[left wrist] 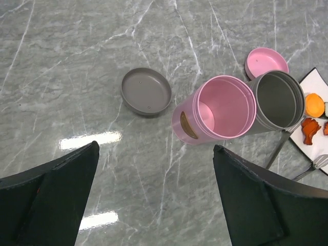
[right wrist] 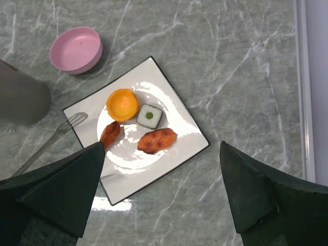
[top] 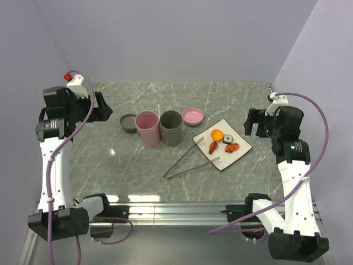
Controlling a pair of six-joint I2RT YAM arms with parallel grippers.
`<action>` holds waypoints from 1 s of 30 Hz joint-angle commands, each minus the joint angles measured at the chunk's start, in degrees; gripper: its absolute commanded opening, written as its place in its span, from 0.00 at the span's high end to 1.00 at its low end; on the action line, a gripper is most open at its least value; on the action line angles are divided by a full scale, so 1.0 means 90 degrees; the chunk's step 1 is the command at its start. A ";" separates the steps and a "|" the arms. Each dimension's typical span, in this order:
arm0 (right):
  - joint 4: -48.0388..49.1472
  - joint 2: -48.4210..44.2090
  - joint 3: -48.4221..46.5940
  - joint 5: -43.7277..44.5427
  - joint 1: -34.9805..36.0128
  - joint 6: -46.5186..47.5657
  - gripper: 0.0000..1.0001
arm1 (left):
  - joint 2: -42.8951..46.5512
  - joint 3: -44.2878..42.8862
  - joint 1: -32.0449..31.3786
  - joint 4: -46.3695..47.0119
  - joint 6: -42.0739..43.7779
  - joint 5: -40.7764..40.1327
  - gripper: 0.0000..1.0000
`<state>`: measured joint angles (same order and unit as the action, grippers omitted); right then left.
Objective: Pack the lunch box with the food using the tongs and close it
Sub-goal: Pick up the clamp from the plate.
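The food lies on a white square plate (right wrist: 134,177): an orange round piece (right wrist: 122,104), a dark cube with a pale centre (right wrist: 149,116) and two reddish-brown lumps (right wrist: 110,134) (right wrist: 157,140). The silver tongs (top: 190,160) lie on the table, their tips resting on the plate's left edge. The lunch box stands open as a pink tub (left wrist: 220,110) and a grey tub (left wrist: 279,100) side by side. My left gripper (left wrist: 155,148) hovers open near the pink tub. High to the right of the plate, my right gripper (right wrist: 161,146) is open and empty.
A grey lid (left wrist: 146,92) lies left of the pink tub and a pink lid (left wrist: 266,62) behind the grey tub. The marble table ends at a metal rail (right wrist: 302,87) at the front, with walls close on three sides.
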<state>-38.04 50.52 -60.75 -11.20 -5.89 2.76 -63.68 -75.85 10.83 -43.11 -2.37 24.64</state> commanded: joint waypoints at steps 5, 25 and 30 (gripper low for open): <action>-0.0138 0.0109 -0.0281 -0.0181 -0.0019 0.0181 0.00 | 0.0161 -0.0205 -0.0012 -0.0344 0.1081 0.0648 0.01; -0.0246 0.0314 -0.0320 -0.0328 -0.0058 0.0210 0.00 | 0.1960 0.2685 -0.1358 -0.1919 0.5741 0.0368 0.01; -0.0265 0.0373 -0.0291 -0.0357 -0.0117 0.0240 0.00 | 0.1696 0.3173 -0.2178 -0.1021 0.5147 -0.0442 0.01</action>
<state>-40.36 53.80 -61.06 -13.74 -6.28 4.16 -48.29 -48.25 -4.84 -56.66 44.16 26.20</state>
